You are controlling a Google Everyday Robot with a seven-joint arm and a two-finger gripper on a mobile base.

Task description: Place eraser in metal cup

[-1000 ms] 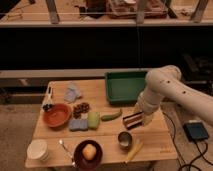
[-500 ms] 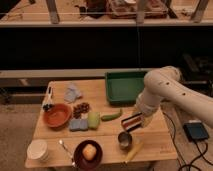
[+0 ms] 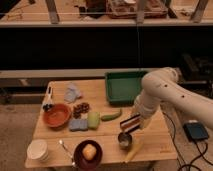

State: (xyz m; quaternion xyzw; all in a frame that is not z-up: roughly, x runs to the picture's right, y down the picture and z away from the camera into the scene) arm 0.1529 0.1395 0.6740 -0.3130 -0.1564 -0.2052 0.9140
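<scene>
The eraser (image 3: 129,123), a flat block with red, white and dark stripes, is held tilted in my gripper (image 3: 135,123) just above the metal cup (image 3: 124,140). The cup is small and shiny and stands near the front edge of the wooden table (image 3: 60,90), right of centre. My white arm (image 3: 160,92) reaches in from the right. The gripper is shut on the eraser, whose lower left end points down toward the cup's rim.
A green tray (image 3: 125,85) stands at the back right. An orange bowl (image 3: 56,115), a dark red bowl (image 3: 88,153) holding a round fruit, a white bowl (image 3: 37,149), a blue-grey sponge (image 3: 78,125), a banana (image 3: 134,151) and a spoon (image 3: 66,150) lie around.
My gripper has moved the eraser slightly toward the metal cup and tilted it. Nothing else on the table has moved.
</scene>
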